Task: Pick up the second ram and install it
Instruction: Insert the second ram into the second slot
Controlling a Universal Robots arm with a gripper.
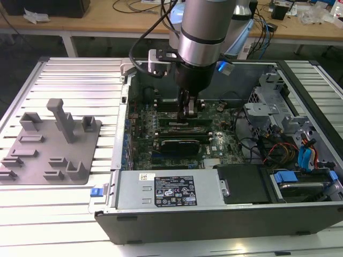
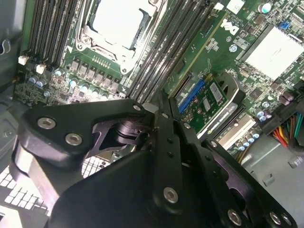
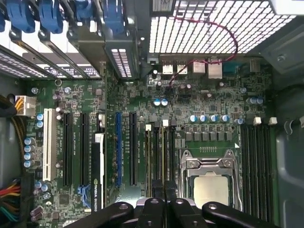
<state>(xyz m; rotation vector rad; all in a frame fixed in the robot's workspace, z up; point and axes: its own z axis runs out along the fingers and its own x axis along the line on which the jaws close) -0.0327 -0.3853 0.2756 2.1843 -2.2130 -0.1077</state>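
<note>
Jaws stand shut. In the first wrist view you can see a thin yellow-green strip running along a memory slot straight into the jaws: the second ram [image 3: 162, 156], on edge, apparently pinched by the gripper [image 3: 164, 189]. It is held above the slot bank just beside the silver processor socket [image 3: 209, 187] on the big green motherboard [image 3: 204, 102]. In the second wrist view your gripper's black fingers [image 2: 166, 152] press close above the same slots and the stick's green face shows past their tips. In the exterior view the arm reaches straight down into the open computer case [image 1: 214, 217], low over the board. Toward the exterior view's left, well apart, the grey tray [image 1: 40, 163] with upright blocks rests on the ribbed table [image 1: 80, 80].
</note>
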